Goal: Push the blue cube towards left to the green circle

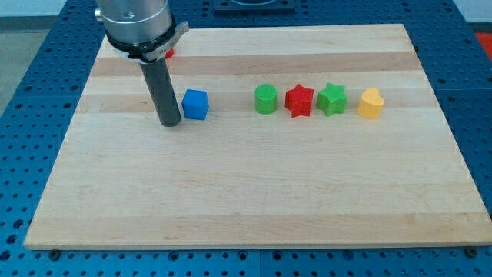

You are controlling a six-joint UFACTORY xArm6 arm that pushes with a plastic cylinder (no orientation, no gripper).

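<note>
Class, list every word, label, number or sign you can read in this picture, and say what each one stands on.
None: no readable text shows on the board, the blue cube, the other blocks or the arm above my tip.
A red patch behind the arm is mostly hidden, so any marking there is unreadable.

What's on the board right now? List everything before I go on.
blue cube: one, blue, left of centre, just right of my tip
green circle: one, green, centre, leftmost of the row of four
red star: one, red, right of the green circle
green star: one, green, right of the red star
yellow block: one, yellow, right end of the row
red thing: one, red, top left, mostly hidden behind the arm
board: one, light wood, on a blue perforated table
my tip: one, dark rod, just left of the blue cube; contact unclear
</note>
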